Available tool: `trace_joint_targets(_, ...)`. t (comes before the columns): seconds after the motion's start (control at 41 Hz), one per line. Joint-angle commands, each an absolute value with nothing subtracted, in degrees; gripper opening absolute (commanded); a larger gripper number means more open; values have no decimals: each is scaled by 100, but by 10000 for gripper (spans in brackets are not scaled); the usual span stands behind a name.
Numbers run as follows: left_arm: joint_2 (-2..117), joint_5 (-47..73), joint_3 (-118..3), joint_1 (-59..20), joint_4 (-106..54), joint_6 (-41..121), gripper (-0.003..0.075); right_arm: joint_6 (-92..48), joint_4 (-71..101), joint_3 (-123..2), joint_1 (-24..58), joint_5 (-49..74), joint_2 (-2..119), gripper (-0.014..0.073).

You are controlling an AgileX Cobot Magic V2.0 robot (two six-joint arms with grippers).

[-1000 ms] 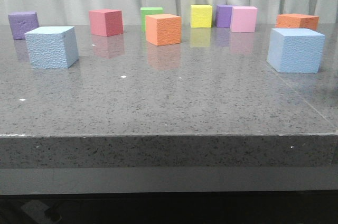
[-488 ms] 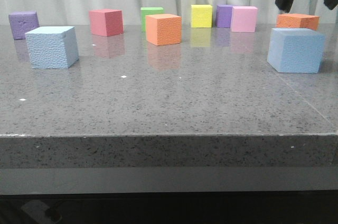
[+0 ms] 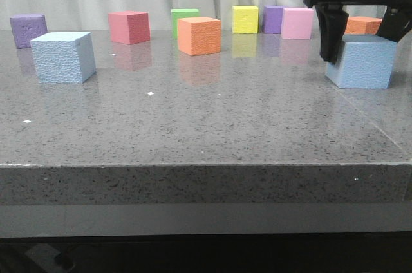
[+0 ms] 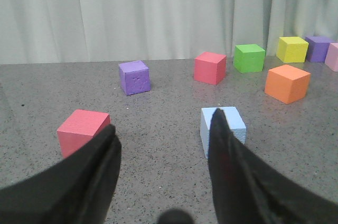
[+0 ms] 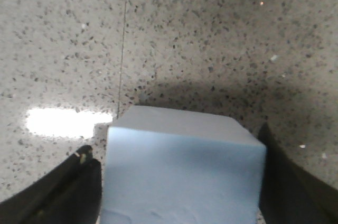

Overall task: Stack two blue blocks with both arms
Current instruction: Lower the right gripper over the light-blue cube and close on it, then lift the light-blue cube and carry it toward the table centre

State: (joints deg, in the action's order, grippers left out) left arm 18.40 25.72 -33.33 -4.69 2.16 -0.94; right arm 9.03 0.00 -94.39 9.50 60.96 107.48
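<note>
The right gripper point(image 3: 362, 36), black and blocky-fingered, hangs spread wide over a light sky-blue foam cube with pebbled faces point(image 3: 360, 61) at the right side of the grey speckled stone table point(image 3: 206, 125); one finger stands just beside each flank of the cube, and in the right wrist view the cube point(image 5: 182, 168) fills the gap between them, though whether the pads touch it I cannot tell from here. Just behind that gripper sits an orange foam cube point(image 3: 363, 25), partly hidden.

The left gripper point(image 4: 165, 166) is about half open, with nothing between its fingers; beyond its tips lies the second light sky-blue foam cube point(image 4: 232, 129), apart from it, with a red foam cube point(image 4: 83, 130) off to the other side and a purple foam cube point(image 4: 134, 77) farther out.
</note>
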Motion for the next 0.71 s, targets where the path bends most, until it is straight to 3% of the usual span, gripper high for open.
trace_joint_targets(0.0, 1940, 2130, -3478, -510, 222, -129, 365, 906, -70, -9636, 943, 6041, 10485, 573)
trace_joint_targets(0.22, 1940, 2130, -3478, -510, 222, -129, 365, 906, -70, -9636, 943, 6047, 10485, 389)
trace_joint_targets(0.683, 1940, 2130, -3478, -510, 222, -129, 365, 906, 295, -9756, 1035, 6436, 10485, 387)
